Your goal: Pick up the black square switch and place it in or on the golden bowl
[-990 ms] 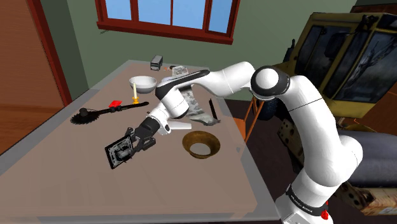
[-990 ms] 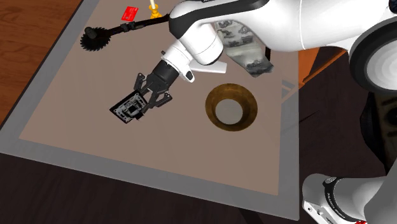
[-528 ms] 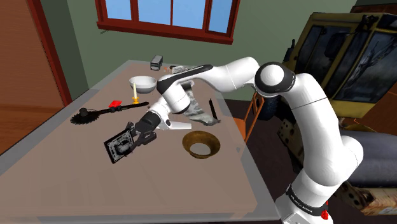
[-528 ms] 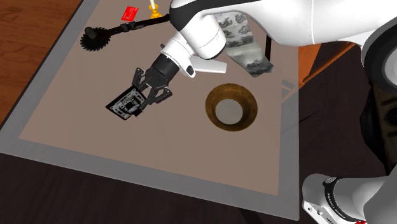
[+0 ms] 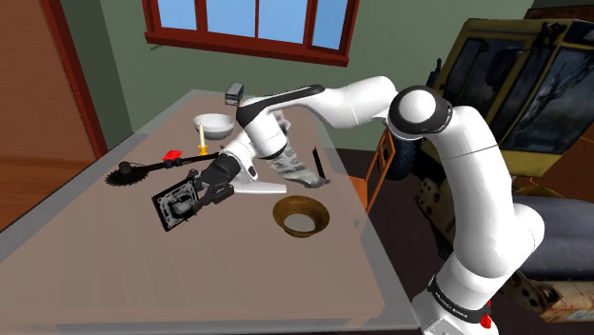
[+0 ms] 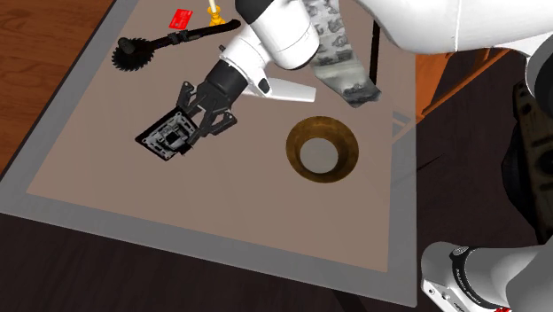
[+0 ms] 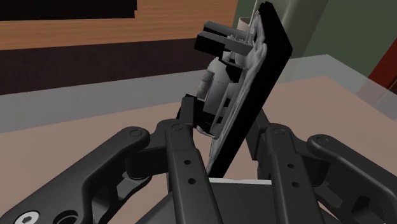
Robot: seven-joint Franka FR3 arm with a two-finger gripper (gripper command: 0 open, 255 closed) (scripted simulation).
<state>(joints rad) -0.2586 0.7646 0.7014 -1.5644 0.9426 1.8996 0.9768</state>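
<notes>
Jaws pinching the black square switch plate (image 5: pixel 177 205) by one edge; in the wrist view both fingers (image 7: pixel 191 156) clasp the plate (image 7: pixel 245 83), its grey mechanism side facing one finger. Switch (image 6: pixel 167 138) is tilted and looks raised off the top, over the middle of the table and nearer the long edge that borders the wooden floor (image 5: pixel 29 181).

Surface: matte brown table (image 5: pixel 286 276) with a pale grey border (image 6: pixel 221 244).

- Golden-brown round bowl (image 5: pixel 282 215) sits apart from the switch, toward the stand-side edge (image 6: pixel 350 152).
- Black round-headed brush (image 5: pixel 143 171) lies toward the floor-side edge, near the switch but not touching (image 6: pixel 151 46).
- Small red block (image 5: pixel 172 154) and short yellow candle-like piece (image 5: pixel 202 141) sit just past the brush handle.
- White bowl (image 5: pixel 213 123) and small dark box (image 5: pixel 234 93) are by the window-side edge.
- Grey patterned packet (image 6: pixel 341 66) lies under the forearm, past the golden bowl.

Room: green wall, red-brown framed window (image 5: pixel 252 24), yellow machine cab (image 5: pixel 514 86) beyond the stand-side edge.

Clearance: bare top between switch and golden bowl. The near half of the table is open out to both near corners.
</notes>
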